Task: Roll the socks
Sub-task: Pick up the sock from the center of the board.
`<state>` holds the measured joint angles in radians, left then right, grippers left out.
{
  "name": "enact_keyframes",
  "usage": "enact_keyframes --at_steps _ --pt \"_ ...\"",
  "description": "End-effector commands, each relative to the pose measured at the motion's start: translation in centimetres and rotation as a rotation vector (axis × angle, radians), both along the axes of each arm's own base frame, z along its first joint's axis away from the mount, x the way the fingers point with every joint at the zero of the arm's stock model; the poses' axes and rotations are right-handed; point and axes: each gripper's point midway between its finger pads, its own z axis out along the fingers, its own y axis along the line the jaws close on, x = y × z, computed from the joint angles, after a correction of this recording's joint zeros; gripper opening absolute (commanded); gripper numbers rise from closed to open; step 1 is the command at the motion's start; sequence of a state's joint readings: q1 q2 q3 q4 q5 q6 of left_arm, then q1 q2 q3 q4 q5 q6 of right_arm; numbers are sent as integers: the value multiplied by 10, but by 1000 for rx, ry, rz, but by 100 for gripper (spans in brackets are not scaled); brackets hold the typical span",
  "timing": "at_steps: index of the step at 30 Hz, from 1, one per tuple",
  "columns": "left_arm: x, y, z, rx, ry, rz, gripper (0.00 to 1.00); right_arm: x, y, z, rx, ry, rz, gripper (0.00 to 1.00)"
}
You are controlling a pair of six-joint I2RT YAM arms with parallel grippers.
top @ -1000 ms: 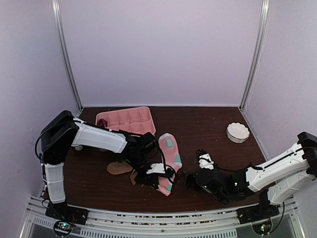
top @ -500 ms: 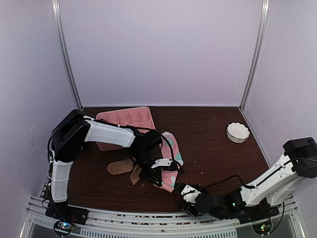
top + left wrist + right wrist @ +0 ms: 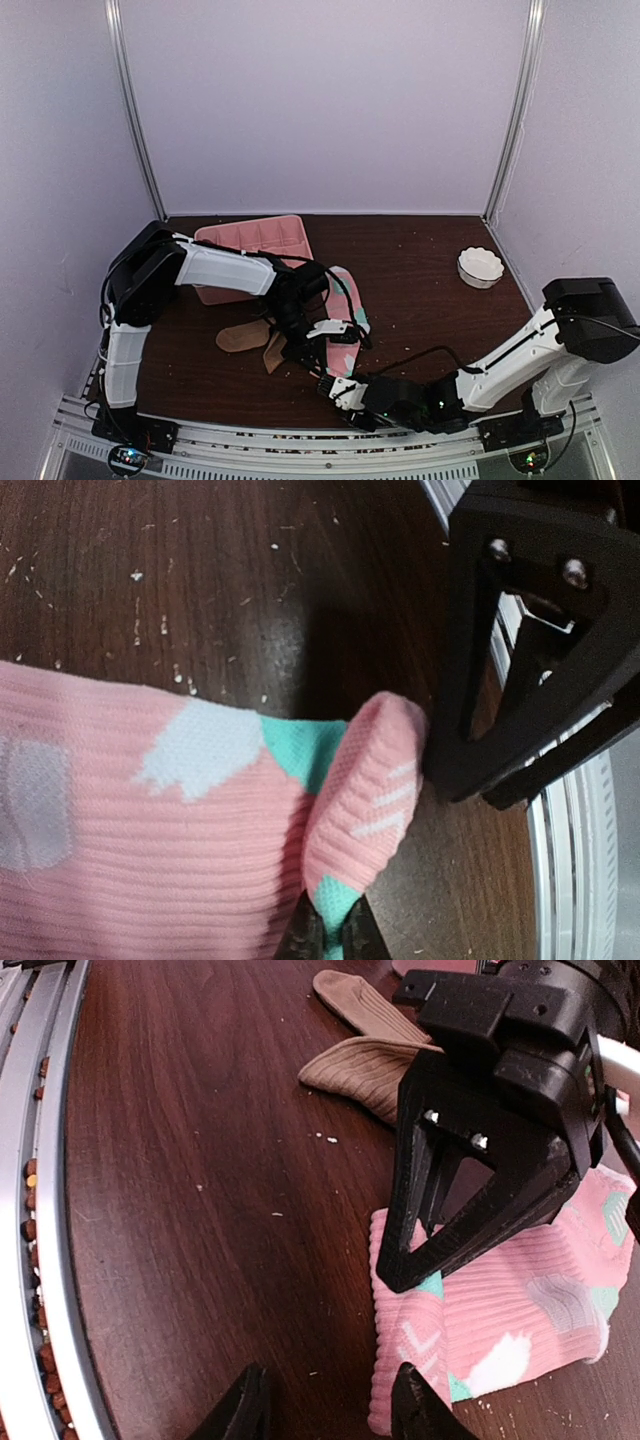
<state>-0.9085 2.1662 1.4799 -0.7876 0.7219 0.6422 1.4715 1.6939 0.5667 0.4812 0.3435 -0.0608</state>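
Observation:
The pink socks (image 3: 346, 300) with white and mint patches lie flat mid-table. My left gripper (image 3: 318, 346) is shut on their near end. In the left wrist view its tips (image 3: 330, 942) pinch a folded-up pink and mint flap (image 3: 365, 780) of the sock (image 3: 150, 830). My right gripper (image 3: 336, 390) lies low at the front edge, just in front of that end. In the right wrist view it (image 3: 330, 1410) stands open over bare wood, its right finger (image 3: 415, 1405) beside the sock's edge (image 3: 400, 1360). The tan socks (image 3: 243, 338) lie left of the pink ones.
A pink divided tray (image 3: 255, 238) stands at the back left and a white scalloped bowl (image 3: 480, 266) at the right. The metal rail (image 3: 40, 1210) of the table's front edge runs close beside my right gripper. The tan socks (image 3: 360, 1060) lie to the left of the left gripper (image 3: 395, 1275).
My right arm has swung left along the front edge to the pink socks' near end, its jaws narrowing. The left gripper has kept its hold on the sock and barely shifted.

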Motion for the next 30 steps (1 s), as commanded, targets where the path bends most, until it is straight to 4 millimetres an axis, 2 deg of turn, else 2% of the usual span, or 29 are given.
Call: enact_keyframes --at_steps 1,12,17,20,23,25,26,28,30 --pt "-2 11 -14 56 22 -13 0 8 3 -8 -54 -19 34 41" --pt "-3 16 -17 74 7 -36 0 25 0 -12 -115 -102 8 40" --pt "-4 16 -16 69 10 -40 0 31 -3 -17 -136 -104 -4 34" --pt "-4 15 -15 64 13 -42 2 32 -3 -21 -152 -92 2 27" --pt "-2 13 -13 59 7 -43 5 30 -2 -25 -156 -71 9 12" --pt "-1 12 -12 57 0 -42 13 28 -2 -28 -159 -55 8 3" --pt "0 12 -12 56 -5 -43 22 27 -3 -31 -161 -43 7 1" --pt "3 11 -8 47 -33 -37 39 24 -4 -34 -156 -6 4 0" --pt "8 12 -1 18 -86 -24 52 22 -6 -37 -154 38 -1 0"
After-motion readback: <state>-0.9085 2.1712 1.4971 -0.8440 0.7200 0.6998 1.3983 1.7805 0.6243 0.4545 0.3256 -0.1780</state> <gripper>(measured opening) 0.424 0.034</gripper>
